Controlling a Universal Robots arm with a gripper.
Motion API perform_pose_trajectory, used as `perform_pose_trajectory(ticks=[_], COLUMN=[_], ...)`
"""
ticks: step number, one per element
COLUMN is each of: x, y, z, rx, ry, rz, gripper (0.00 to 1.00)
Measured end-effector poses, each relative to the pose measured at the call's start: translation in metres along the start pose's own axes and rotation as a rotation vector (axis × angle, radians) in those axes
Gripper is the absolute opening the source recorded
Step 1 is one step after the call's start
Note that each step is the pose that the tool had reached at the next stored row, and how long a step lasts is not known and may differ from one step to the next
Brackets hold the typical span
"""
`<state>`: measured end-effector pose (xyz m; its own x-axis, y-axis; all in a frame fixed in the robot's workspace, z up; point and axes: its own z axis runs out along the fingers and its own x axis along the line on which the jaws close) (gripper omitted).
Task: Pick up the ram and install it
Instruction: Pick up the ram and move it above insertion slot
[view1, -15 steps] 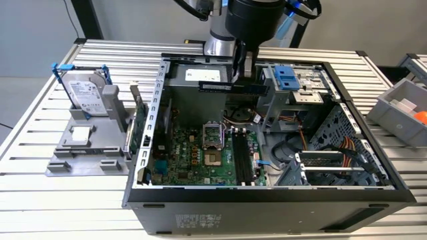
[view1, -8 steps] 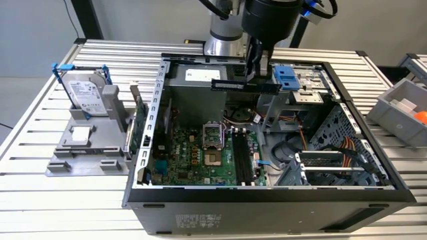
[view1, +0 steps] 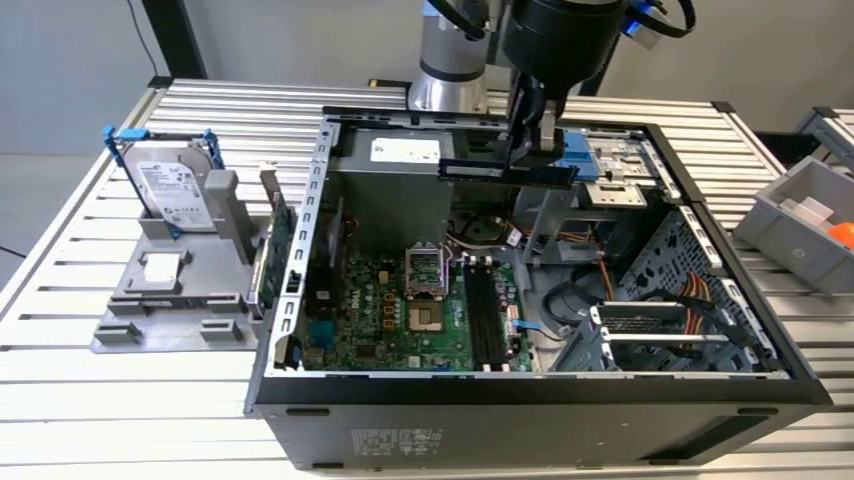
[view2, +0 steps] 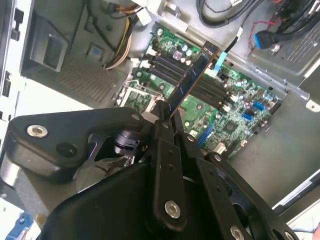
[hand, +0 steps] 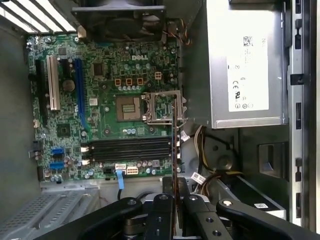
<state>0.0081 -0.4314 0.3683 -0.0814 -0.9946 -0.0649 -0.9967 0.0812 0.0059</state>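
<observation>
Right now, the ram (view1: 481, 170) is held up in the air over the open computer case (view1: 534, 420). It is pinched between the two fingers of the gripper (view1: 541, 140), which are closed tight on its flat sides. In the exterior view the stick is seen lying level, with its long side flat, well above the green motherboard (view1: 387, 310). It has not yet been put in.

In the first wrist view the stick (hand: 175, 150) is seen from its thin edge, reaching out from the gripper (hand: 175, 200). It hangs over one end of the long black ram slots (hand: 127, 149). The slots look empty. In the second wrist view the stick (view2: 192, 82) is seen sticking out past the gripper (view2: 162, 117) toward the same slots (view2: 165, 60).

The ram is judged to be very light, thin and stiff, like a small flat card. It can likely be cracked if it is bent or squeezed too hard. A hold on the two flat sides, near the top edge, is thought best. The bottom edge should be left free, as that edge is the one that goes into a slot. A crooked hold could let the stick tip or slip.
</observation>
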Motion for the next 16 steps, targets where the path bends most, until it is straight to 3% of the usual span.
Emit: perform_pose_trajectory(ticks=[5, 9, 16], x=[-0.0012, -0.0007, -0.0008], y=[-0.0108, -0.0108, -0.0108], z=[0.0000, -0.0001, -0.0001], rx=[-0.0001, 0.0000, -0.0006], ry=[0.0000, -0.0001, -0.0072], rz=[0.000, 0.000, 0.000], gripper=[0.00, 0.00, 0.00])
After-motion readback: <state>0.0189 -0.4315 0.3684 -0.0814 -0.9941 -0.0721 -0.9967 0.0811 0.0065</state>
